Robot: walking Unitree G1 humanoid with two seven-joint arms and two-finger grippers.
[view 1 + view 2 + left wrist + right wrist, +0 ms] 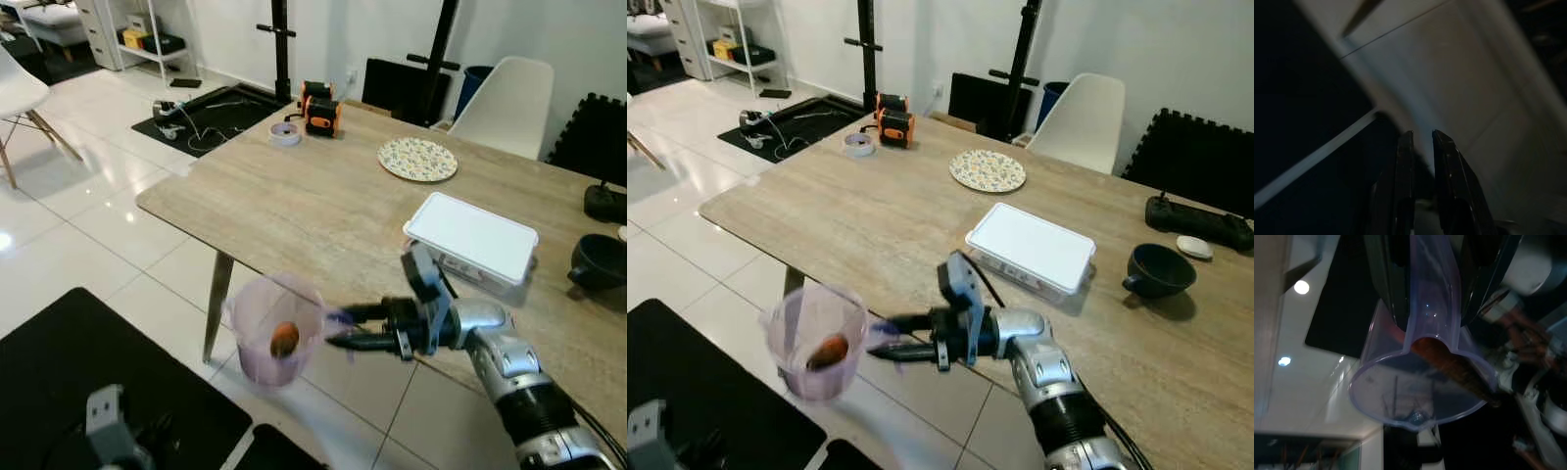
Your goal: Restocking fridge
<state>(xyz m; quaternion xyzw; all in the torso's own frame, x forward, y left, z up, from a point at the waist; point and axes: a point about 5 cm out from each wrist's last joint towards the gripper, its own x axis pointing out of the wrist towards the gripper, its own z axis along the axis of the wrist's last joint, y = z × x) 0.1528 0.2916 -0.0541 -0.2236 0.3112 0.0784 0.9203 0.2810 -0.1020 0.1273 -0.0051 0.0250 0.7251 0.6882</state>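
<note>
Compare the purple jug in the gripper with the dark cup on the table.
The purple jug is see-through plastic; the dark cup is opaque. The jug hangs off the table's edge over the floor, gripped by its handle in the right gripper; the cup rests untouched on the table. The jug holds a brown item; the cup's inside can't be seen. Both stand upright.

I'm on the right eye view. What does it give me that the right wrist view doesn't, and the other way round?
Right eye view: the table with a white lidded box, patterned plate and black cup, and the load held out past the table edge, over the floor. Right wrist view: the jaws clamped on the handle, and the pouring lip. Both: the right gripper holding a clear purple jug with a brown item inside.
</note>
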